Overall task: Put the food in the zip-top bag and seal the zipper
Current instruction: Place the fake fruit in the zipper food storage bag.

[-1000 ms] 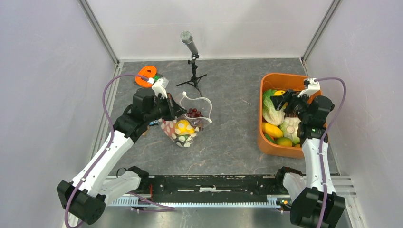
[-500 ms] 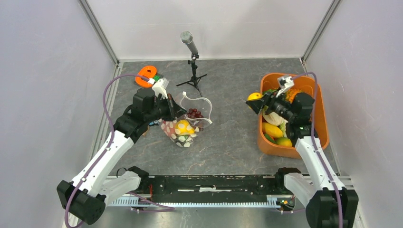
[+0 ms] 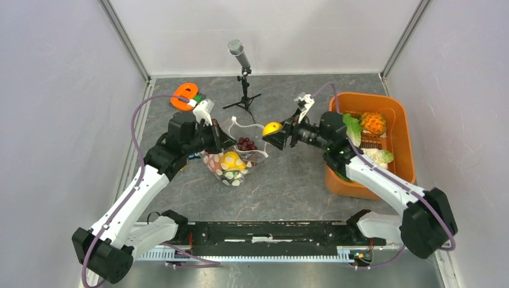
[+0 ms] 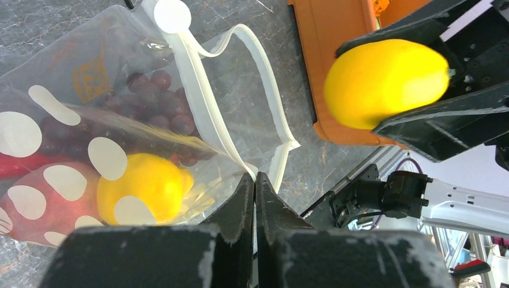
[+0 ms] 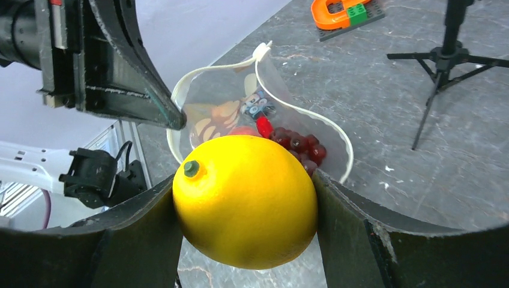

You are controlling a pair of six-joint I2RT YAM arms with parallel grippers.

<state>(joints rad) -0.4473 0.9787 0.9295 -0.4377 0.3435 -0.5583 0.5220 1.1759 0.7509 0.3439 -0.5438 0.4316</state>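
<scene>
The left gripper [image 4: 255, 187] is pinched tight on the zipper [image 4: 207, 102], holding the bag [image 3: 231, 165] open on the surface [image 3: 288, 180], with grapes [image 4: 162, 102] already inside. In the last second the right gripper [image 3: 279, 135] has swung out of the tub [image 3: 401, 157] with a yellow fruit [image 5: 245, 201] clamped between its jaws. It now hangs just beside the mouth. The drop looks to be next, and sealing must wait.
</scene>
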